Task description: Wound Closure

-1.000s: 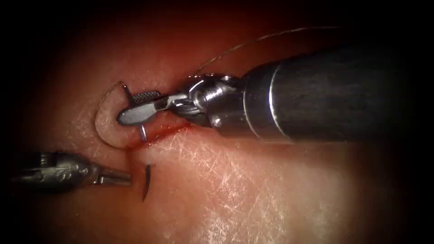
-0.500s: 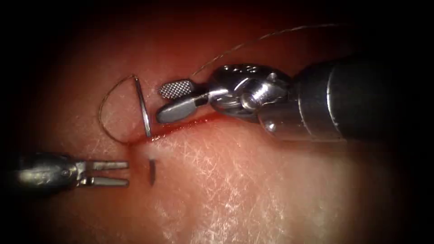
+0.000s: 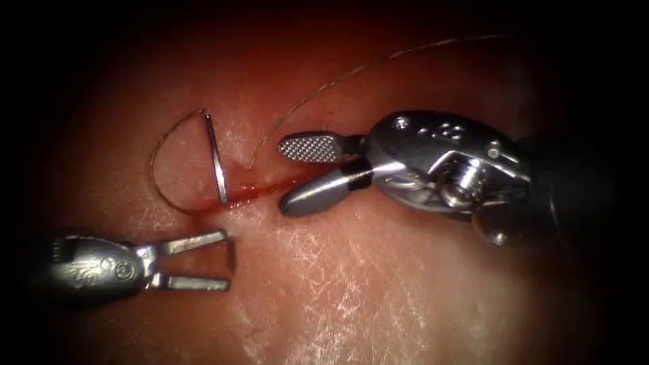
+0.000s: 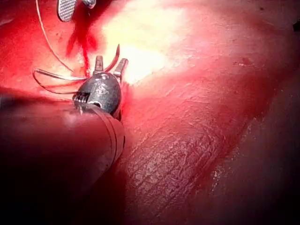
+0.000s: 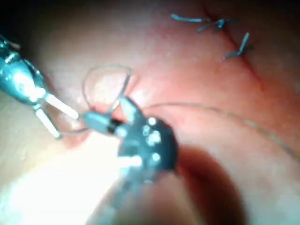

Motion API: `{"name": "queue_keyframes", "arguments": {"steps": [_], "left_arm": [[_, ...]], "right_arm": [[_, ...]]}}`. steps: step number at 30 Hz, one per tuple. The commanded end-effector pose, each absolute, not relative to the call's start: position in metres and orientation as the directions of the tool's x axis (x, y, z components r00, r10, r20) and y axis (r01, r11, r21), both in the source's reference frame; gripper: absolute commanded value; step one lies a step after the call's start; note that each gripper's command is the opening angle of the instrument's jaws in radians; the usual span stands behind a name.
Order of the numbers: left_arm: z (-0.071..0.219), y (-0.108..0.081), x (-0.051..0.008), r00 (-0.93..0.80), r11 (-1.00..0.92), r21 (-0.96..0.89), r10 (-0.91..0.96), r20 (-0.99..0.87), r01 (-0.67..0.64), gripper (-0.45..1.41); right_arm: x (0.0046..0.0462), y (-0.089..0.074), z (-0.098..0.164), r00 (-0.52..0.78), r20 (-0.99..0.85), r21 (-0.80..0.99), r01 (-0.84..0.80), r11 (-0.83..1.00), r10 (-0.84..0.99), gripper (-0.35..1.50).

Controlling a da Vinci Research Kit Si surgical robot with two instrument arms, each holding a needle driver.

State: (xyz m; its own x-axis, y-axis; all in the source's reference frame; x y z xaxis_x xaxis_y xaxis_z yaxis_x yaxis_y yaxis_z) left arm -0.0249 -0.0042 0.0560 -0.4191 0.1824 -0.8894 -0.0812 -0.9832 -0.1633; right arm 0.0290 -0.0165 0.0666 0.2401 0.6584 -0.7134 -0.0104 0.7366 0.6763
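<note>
Now the right tool point(image 3: 297, 174) has let go of the needle point(image 3: 216, 159) and backed off to the right along the cut point(image 3: 270, 188); a second ago its jaws were closed across the needle's upper part, right at the cut. Meanwhile the left tool point(image 3: 228, 259) has come forward from the tissue's left edge, and its jaws have spread. That means, by my reading, that the needle stands on its own in the tissue point(image 3: 378, 297), one bite through, with neither tool in charge of it.

The right tool's jaws are wide apart, one pad's ridged face turned up, and hold nothing; the lower jaw lies just over the cut's red line. The left tool's jaws are also open, set to either side of the needle's point point(image 3: 232, 255), which pokes out of the tissue below the cut. Whether they touch that point I cannot tell.

The needle's back half rises above the cut, toward its left end. The thread point(image 3: 159, 152) leaves its top, loops left and down to the cut, while another run arcs away toward the tissue's upper right corner.
</note>
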Motion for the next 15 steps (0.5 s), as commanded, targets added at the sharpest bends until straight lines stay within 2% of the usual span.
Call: {"name": "queue_keyframes", "arguments": {"steps": [1, 12, 15], "left_arm": [[0.0569, -0.0046, -0.0256, -0.416, -0.983, -0.165, 0.184, -0.891, -0.082, 0.39], [0.0588, -0.0048, -0.0276, -0.411, -0.985, -0.158, 0.174, -0.895, -0.074, 0.46], [0.0595, -0.0045, -0.0276, -0.411, -0.985, -0.155, 0.171, -0.895, -0.072, 0.39]], "right_arm": [[0.0293, -0.0173, 0.0670, 0.241, -0.713, 0.677, -0.006, 0.736, 0.659, 1.18], [0.0270, -0.0192, 0.0671, 0.250, -0.723, 0.666, 0.006, 0.746, 0.644, 1.16], [0.0268, -0.0198, 0.0672, 0.249, -0.727, 0.663, 0.008, 0.749, 0.640, 1.16]]}}
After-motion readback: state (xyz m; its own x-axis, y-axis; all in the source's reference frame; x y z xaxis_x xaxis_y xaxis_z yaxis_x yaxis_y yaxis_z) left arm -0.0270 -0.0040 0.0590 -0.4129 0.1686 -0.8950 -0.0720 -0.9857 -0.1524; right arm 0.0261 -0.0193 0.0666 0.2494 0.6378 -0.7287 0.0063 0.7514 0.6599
